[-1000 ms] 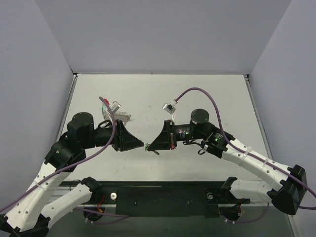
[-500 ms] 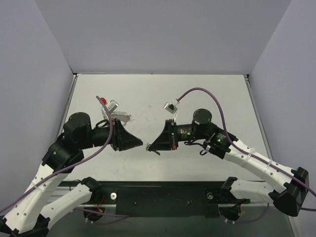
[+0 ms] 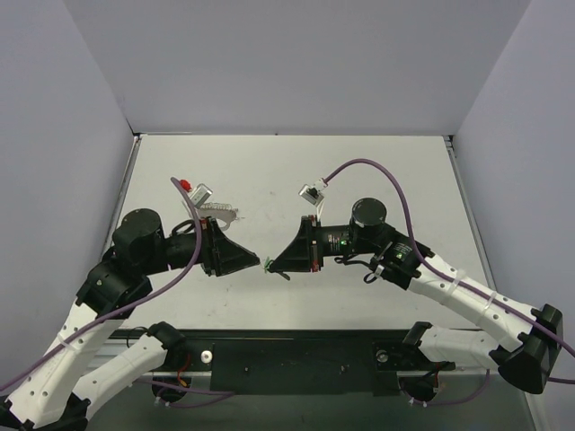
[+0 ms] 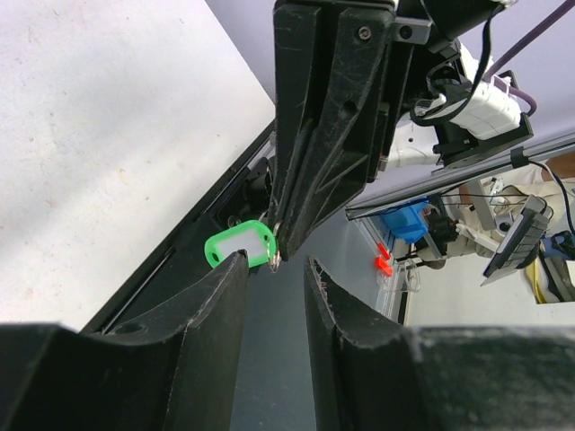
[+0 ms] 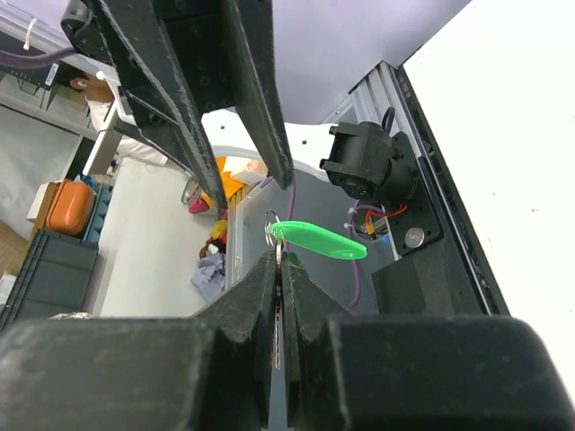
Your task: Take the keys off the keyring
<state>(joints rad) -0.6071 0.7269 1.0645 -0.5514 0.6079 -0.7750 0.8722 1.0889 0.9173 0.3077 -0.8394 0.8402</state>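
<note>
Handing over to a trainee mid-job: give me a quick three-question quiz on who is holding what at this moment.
1. True or false: the left gripper is shut on the key.
2. Which gripper pinches the keyring? A: left. B: right. C: neither.
3. What colour is the key's plastic head?

Key:
1. False. Its jaws stand apart, with one fingertip right beside the key.
2. B. The right gripper is shut on the keyring, and the key hangs from it.
3. Green.
</note>
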